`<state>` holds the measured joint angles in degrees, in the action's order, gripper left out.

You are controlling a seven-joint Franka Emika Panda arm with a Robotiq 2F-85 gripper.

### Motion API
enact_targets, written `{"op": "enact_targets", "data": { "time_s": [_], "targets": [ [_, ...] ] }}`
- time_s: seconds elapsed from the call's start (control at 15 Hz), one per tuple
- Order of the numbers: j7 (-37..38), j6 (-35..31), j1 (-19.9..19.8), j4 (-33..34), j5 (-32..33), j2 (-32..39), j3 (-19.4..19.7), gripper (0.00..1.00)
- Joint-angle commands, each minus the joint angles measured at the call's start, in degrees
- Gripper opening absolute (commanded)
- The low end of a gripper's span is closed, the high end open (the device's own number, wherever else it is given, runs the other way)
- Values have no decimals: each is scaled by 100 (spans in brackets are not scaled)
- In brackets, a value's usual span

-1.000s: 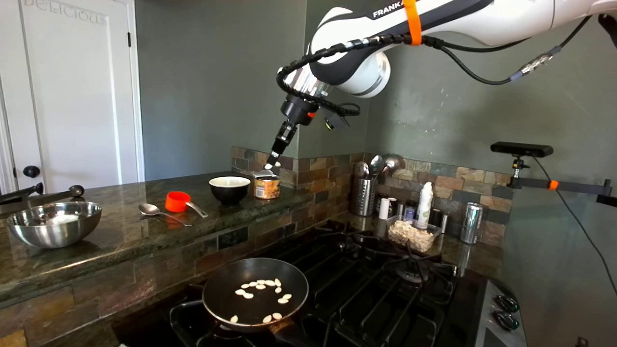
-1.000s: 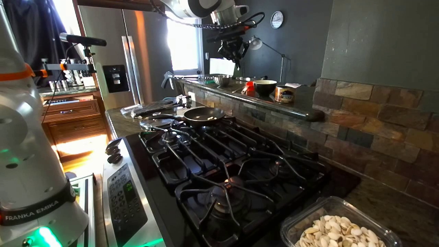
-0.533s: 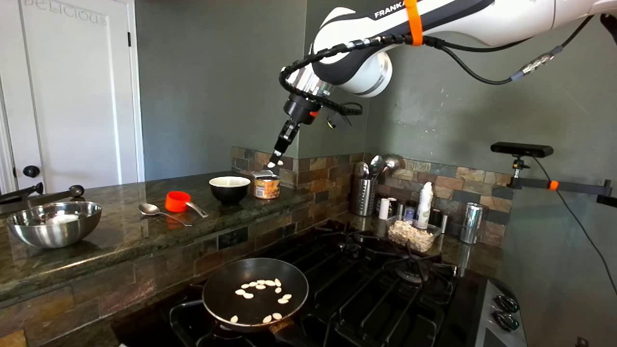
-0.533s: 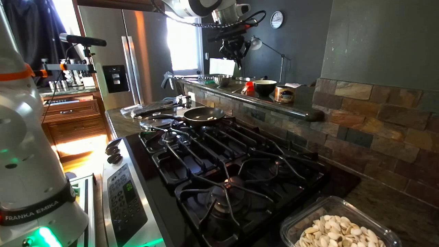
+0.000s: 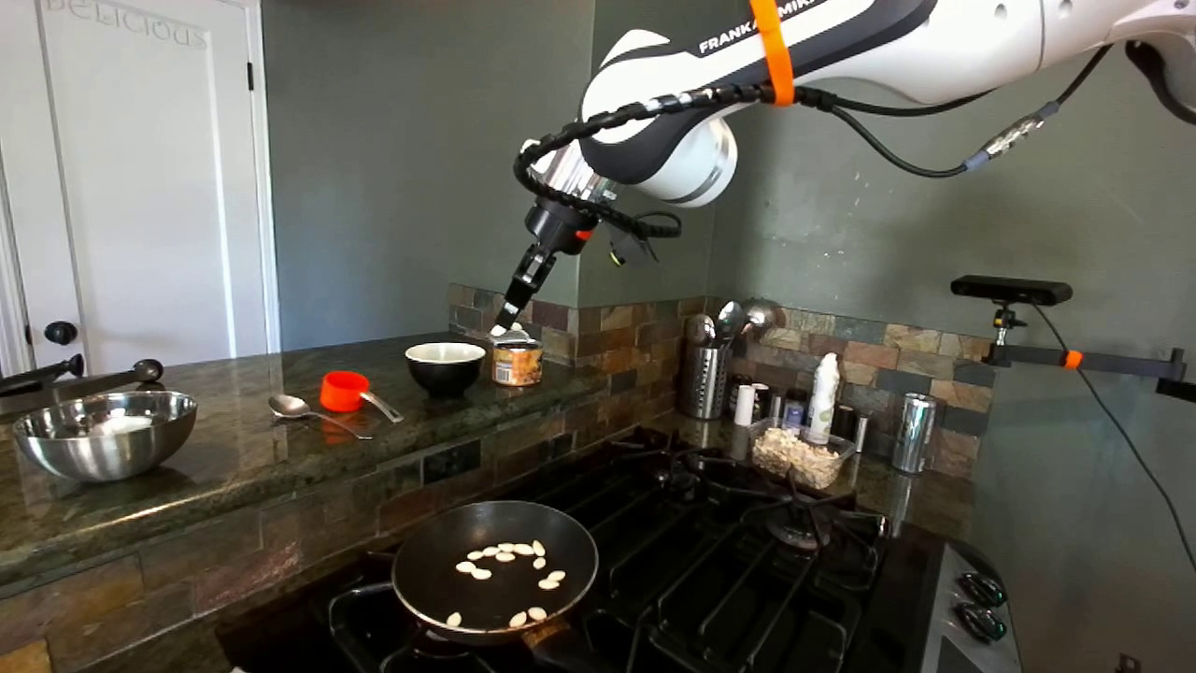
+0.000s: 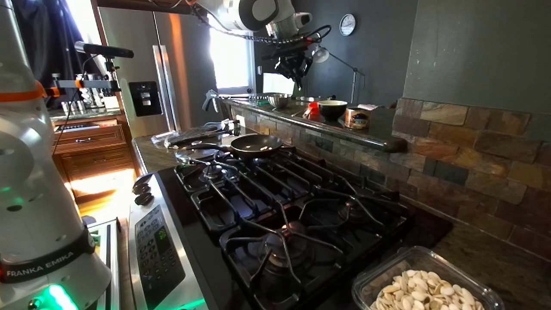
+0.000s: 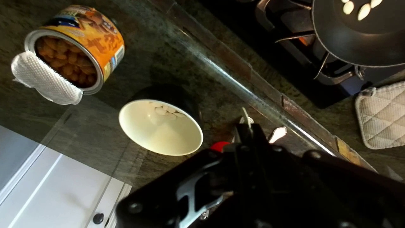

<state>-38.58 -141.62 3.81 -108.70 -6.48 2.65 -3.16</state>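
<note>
Seed [image 7: 246, 116] apparently lengthwise, outward from gripper [image 7: 249, 128]

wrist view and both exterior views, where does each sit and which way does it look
In an exterior view: near the pan, facing the seed tub across the stove; arm and fingers show.
In an exterior view: near the seed tub, facing the pan and fridge; base, arm and fingers show.
Wrist view: behind the fingers, which show, facing down at the bowl and can.
In both exterior views: pan, bowl, can.

The arm [image 5: 846, 61] slopes down to a tilted wrist [image 5: 570, 178], jaws pinched together
</note>
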Motion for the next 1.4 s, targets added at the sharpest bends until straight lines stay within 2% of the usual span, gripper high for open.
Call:
{"op": "enact_targets", "data": {
  "time_s": [0.0, 0.73, 1.33],
  "targets": [
    [-171, -103, -17, 466, -166, 517, -139, 1],
    [-383, 290, -65, 2259, 196, 2005, -530, 1],
    [-305, 477, 79, 3117, 791, 2782, -604, 1]
  ]
}}
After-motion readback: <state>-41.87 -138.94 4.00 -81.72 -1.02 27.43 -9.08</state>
